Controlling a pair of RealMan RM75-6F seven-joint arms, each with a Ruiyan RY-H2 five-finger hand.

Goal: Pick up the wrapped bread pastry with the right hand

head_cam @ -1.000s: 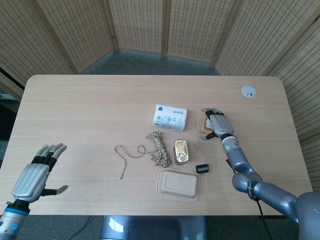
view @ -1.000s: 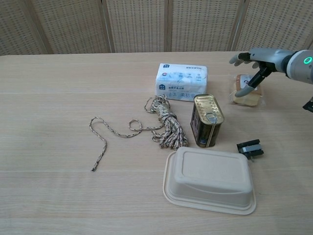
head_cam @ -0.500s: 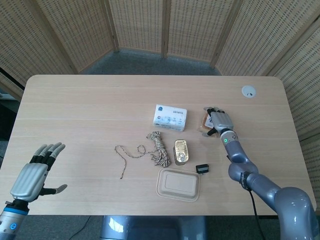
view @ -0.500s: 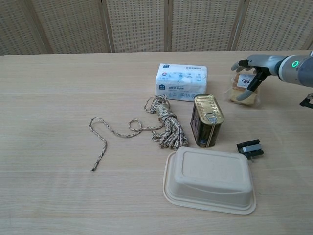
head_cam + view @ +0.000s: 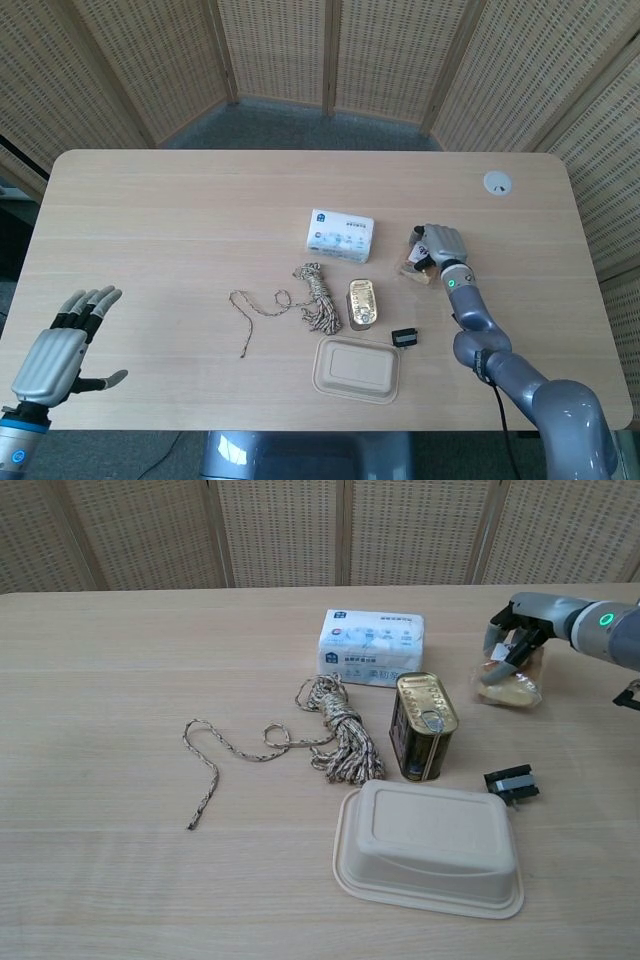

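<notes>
Since the earlier frames, the right hand [image 5: 520, 630] has curled its fingers down around the wrapped bread pastry [image 5: 508, 680], now gripped at the table's [image 5: 180, 220] right side, right of the tissue pack [image 5: 371, 647] and beyond the tin can [image 5: 422, 724]. The left hand [image 5: 60, 345] hovers at the near left edge, fingers spread wide, holding nothing.
</notes>
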